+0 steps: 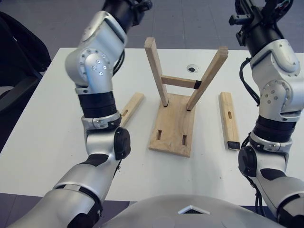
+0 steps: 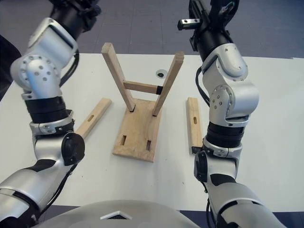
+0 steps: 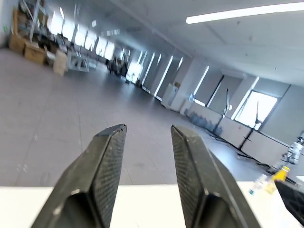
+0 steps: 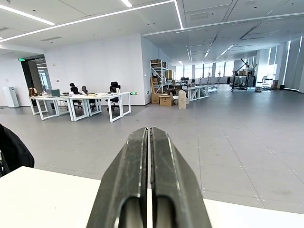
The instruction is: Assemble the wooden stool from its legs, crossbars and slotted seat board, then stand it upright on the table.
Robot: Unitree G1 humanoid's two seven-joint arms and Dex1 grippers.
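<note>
Seat board (image 1: 172, 138) — flat pale wood, two square-cut legs (image 1: 156, 71) slanting up; left claw (image 3: 148, 130) apart, right claw (image 4: 150, 129) pressed together.

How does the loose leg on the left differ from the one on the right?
The left leg lies slanted; the right leg lies nearly straight. The right leg has a black near end; none shows on the left leg. Both are slotted wood, flat on the table.
</note>
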